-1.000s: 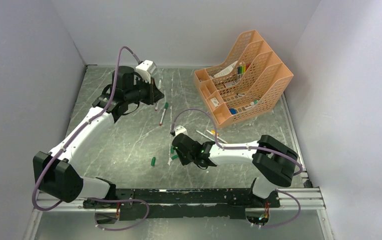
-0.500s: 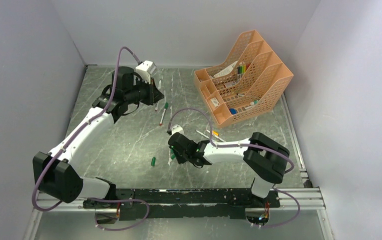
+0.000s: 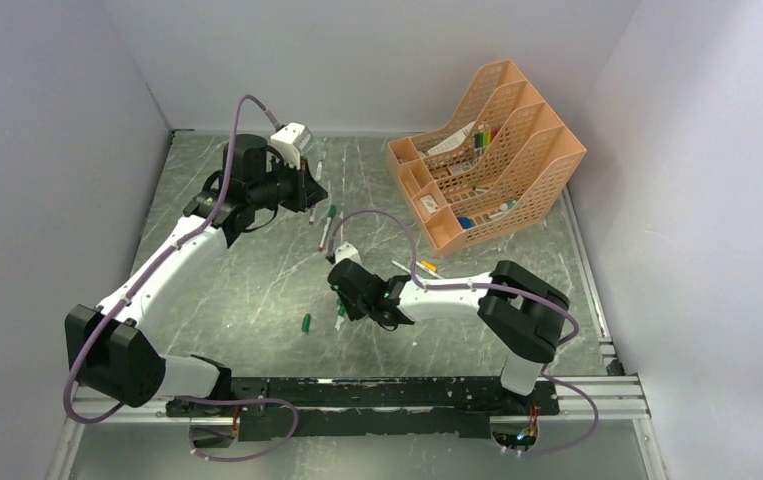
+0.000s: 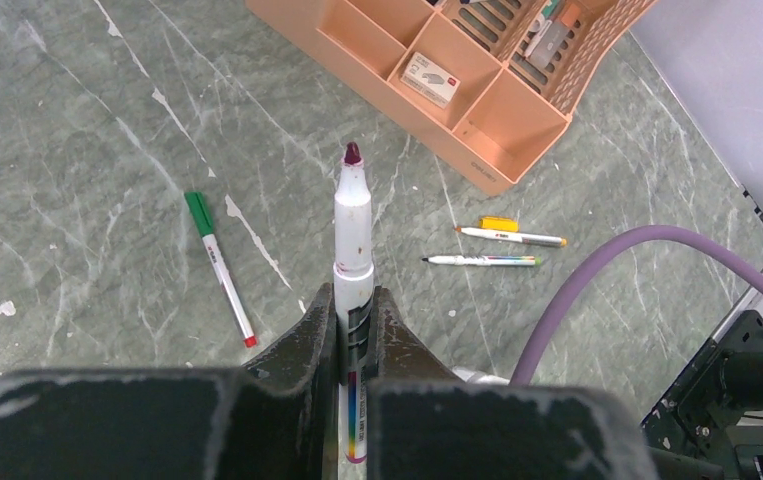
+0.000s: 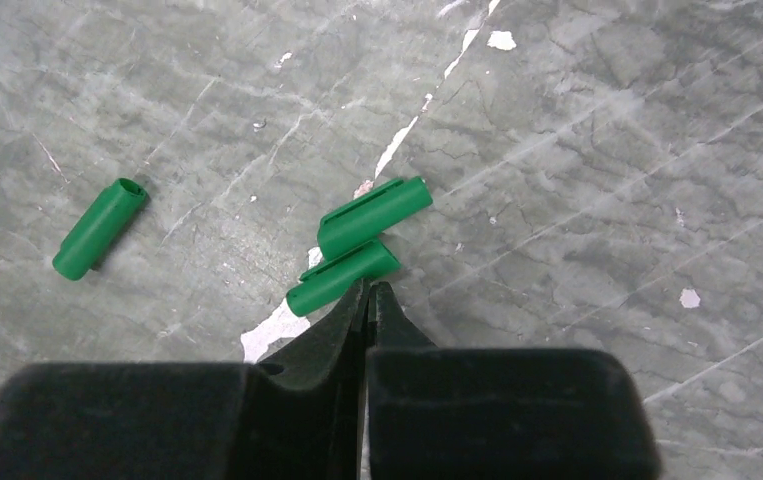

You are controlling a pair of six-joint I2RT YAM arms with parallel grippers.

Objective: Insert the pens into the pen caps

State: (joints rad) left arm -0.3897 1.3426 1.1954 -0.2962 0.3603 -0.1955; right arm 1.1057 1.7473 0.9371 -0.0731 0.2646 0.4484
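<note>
Pen (image 4: pixel 353 230) with a dark-red tip is clamped in the left gripper (image 4: pixel 354 320). The right gripper (image 5: pixel 368 300), fully closed and empty, sits just beside two green pen caps (image 5: pixel 375 215) on the desk (image 3: pixel 257 280). The orange organiser (image 4: pixel 357 45) holds a small box (image 4: pixel 429 80) in front and coloured markers (image 3: pixel 479 135) behind.

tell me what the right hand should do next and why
Probably open the right hand and settle it around the nearer green cap. Its jaws are shut on nothing, with the tips right beside that cap, while the left hand grips an uncapped pen that needs one.
</note>
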